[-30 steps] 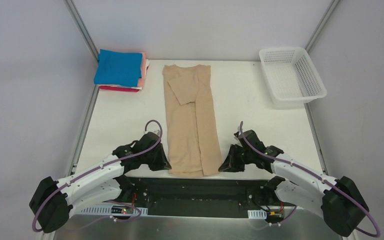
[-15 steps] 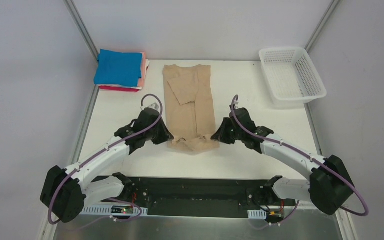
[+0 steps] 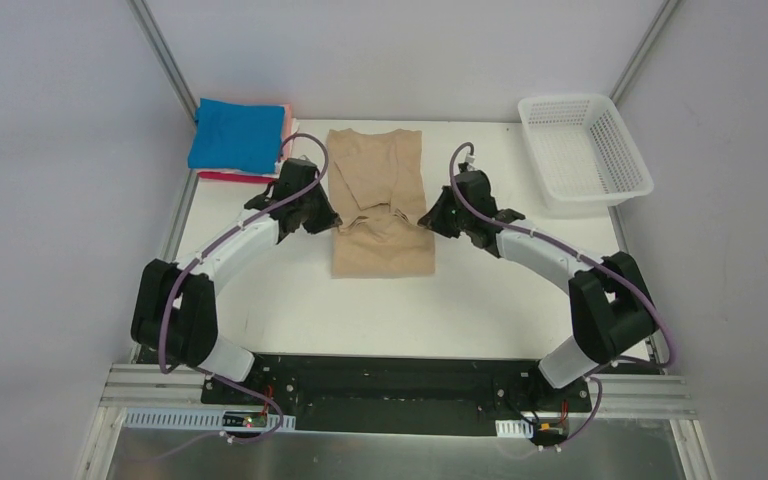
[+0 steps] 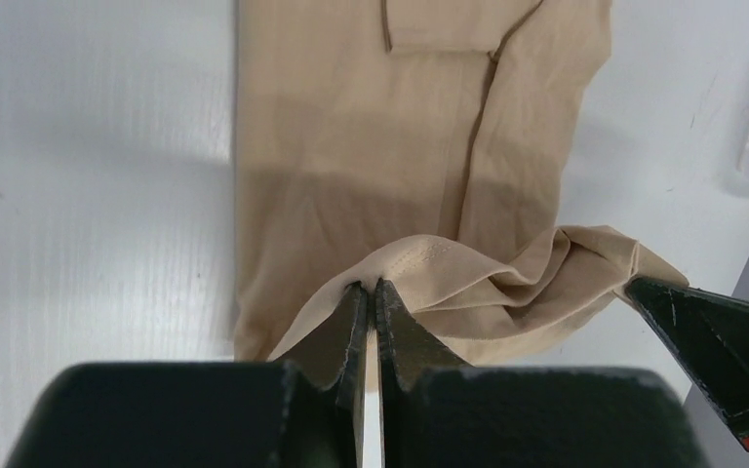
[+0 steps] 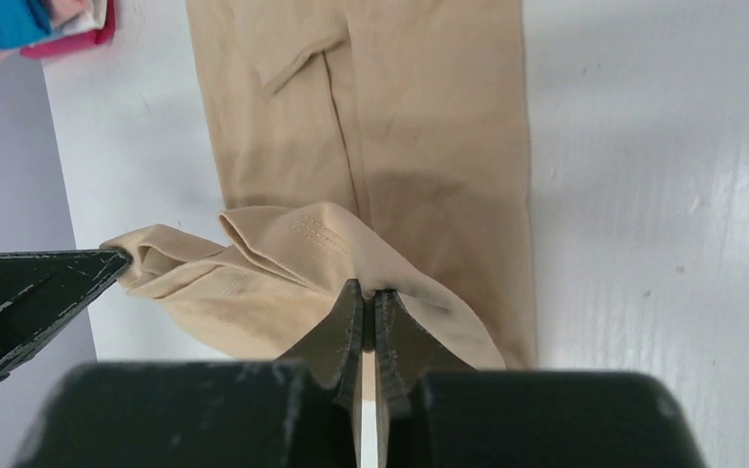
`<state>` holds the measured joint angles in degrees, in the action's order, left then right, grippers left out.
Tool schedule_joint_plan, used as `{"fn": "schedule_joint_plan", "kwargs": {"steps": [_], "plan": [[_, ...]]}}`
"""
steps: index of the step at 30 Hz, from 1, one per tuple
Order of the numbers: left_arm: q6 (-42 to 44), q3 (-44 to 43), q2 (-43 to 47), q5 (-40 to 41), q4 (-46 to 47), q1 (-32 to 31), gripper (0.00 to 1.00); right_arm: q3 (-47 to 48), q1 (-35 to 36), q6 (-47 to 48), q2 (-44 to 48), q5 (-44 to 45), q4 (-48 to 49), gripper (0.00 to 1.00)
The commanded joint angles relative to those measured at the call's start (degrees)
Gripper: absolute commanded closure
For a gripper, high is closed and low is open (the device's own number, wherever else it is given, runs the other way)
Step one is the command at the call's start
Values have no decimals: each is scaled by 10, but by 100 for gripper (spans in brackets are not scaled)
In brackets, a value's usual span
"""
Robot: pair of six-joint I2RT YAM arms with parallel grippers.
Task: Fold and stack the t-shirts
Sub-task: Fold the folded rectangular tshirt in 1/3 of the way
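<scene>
now: the tan t-shirt (image 3: 385,255) lies lengthwise mid-desk (image 3: 260,290), folded into a narrow strip, with its near hem lifted and doubled over toward the collar end.
left claw (image 4: 371,290): pinched together on the left corner of the lifted hem.
right claw (image 5: 369,290): pinched together on the right corner of the same hem.
cloth between them: the hem sags and wrinkles in a loose pouch, so the two claws look a little too close together for a flat edge.
step in hand: most likely the half fold, carrying the hem across to the collar end.
doing it well: move both claws at one pace and one height, and ease them slightly apart to take up the sag. bring the hem square onto the far edge with the side edges matching, and lower it onto the cloth before letting go.
watch for: the tucked sleeve on the lower layer, which a low drag could pull out.
stack of folded shirts (image 3: 240,140): at the far left corner, blue on top, well apart from the fold.
</scene>
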<state>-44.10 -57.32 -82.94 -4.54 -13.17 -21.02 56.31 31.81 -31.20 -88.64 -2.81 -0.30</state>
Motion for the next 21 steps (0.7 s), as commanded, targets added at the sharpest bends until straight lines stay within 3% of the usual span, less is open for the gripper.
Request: {"fn": "schedule_joint_plan", "kwargs": {"steps": [1,9,17,21], "plan": [[32,-60,-52,-31,17,22,100,50,-26,21,-29,-15,39,100],[21,-101,-143,-83,16,63,100,91,-61,21,-102,-95,52,100],[14,-110,-180,-42,-2,80,100,127,-75,7,-168,-135,64,100],[15,-135,-217,-64,-10,82,100,136,-77,0,-184,-128,69,100]]}}
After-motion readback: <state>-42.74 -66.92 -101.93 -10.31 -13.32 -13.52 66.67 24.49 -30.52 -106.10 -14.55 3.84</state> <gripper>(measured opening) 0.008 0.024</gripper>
